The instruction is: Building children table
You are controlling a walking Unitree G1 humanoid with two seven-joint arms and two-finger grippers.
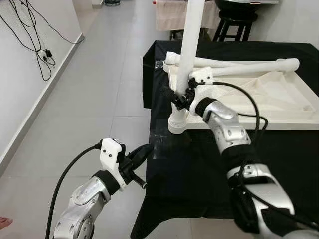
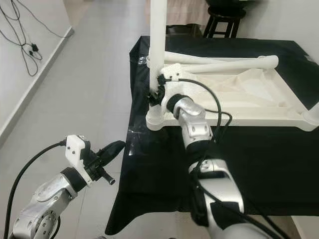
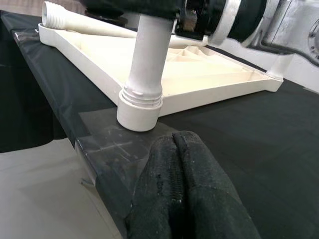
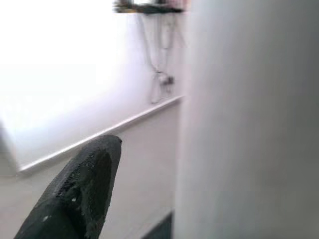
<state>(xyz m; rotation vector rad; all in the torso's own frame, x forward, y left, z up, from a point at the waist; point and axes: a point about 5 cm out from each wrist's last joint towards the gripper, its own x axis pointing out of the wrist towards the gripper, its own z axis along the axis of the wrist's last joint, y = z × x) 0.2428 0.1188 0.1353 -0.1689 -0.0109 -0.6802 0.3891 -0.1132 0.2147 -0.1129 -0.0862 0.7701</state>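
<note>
From the head, the right gripper (image 1: 180, 97) is open at the upright white leg (image 1: 190, 45), low on it, just above the corner socket (image 1: 178, 123) of the upside-down tabletop (image 1: 279, 94). Two loose legs (image 1: 239, 66) lie across the tabletop, beyond this gripper. All of it rests on the black table (image 1: 199, 169).

The left gripper (image 2: 112, 148) hangs off the table's near corner, below and well apart from the socket.

In the left wrist view, its fingers (image 3: 192, 194) are pressed together with nothing between them; ahead of them, the leg (image 3: 147, 55) stands in the socket (image 3: 139, 107).

In the right wrist view, one black finger (image 4: 79, 191) is beside the blurred leg (image 4: 249, 119).

I think the leg may enter the thread crooked and jam, because nothing holds the light tabletop, so it could slide on the cloth.
</note>
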